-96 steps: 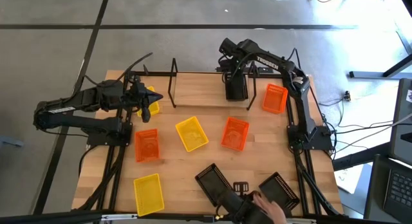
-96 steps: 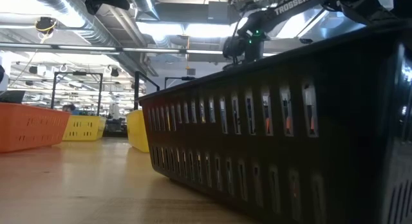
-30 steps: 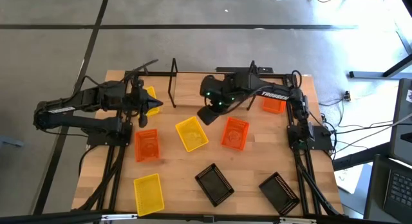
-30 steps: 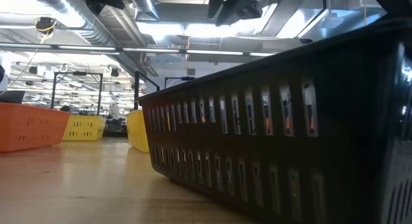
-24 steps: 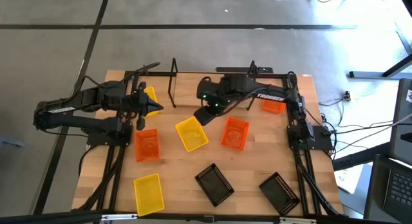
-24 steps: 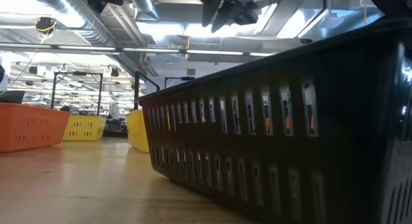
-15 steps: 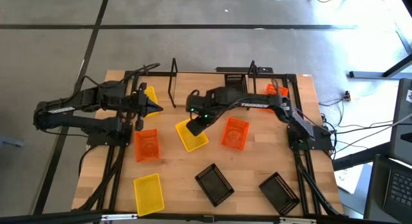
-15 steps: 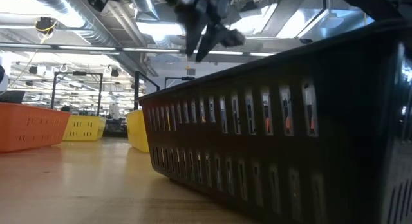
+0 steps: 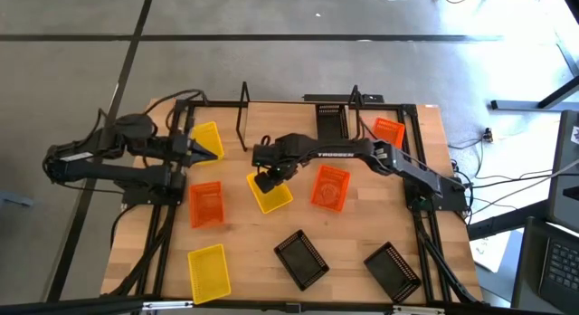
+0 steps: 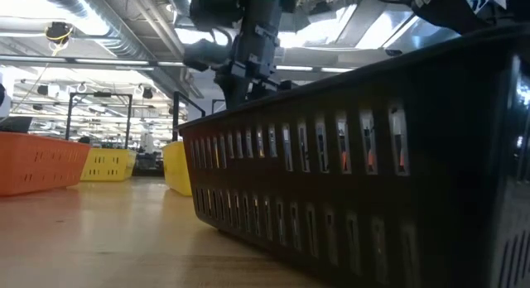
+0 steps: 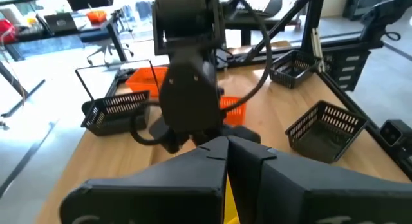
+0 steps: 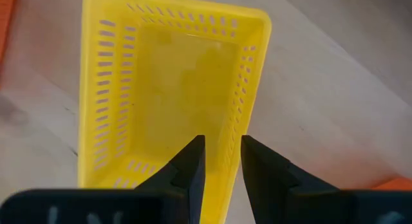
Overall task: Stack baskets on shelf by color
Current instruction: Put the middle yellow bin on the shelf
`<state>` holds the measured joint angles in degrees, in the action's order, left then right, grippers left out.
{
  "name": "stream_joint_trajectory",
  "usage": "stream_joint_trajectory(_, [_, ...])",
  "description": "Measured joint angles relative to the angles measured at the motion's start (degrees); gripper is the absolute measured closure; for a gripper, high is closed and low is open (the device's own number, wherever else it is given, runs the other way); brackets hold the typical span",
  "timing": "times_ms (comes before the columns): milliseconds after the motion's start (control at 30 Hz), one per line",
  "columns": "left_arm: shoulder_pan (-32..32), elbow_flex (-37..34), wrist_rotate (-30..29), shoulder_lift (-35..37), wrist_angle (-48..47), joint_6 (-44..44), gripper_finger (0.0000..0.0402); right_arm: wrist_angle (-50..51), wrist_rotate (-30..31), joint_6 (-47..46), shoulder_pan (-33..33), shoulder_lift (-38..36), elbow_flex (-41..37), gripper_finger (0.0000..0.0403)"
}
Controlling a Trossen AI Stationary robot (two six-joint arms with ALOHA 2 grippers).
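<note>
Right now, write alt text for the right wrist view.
The right gripper, fingers open, hovers straddling one long wall of a yellow plastic mesh-sided basket. The basket sits empty on the light wooden tabletop, with an orange edge at the corner of the view.

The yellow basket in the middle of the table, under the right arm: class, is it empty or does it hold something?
Empty. The right wrist view looks straight into the yellow basket and shows only its bare floor and slotted walls, with the open right gripper hovering astride one wall.
</note>
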<state>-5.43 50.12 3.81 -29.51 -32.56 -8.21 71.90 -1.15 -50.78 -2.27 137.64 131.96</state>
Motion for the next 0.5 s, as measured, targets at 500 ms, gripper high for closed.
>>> stream_joint_trajectory(500, [0.0, 0.0, 0.0, 1.9, 0.0, 0.0, 0.0401, -1.3, 0.2, 3.5, -0.6, 3.4, -1.0, 0.0306])
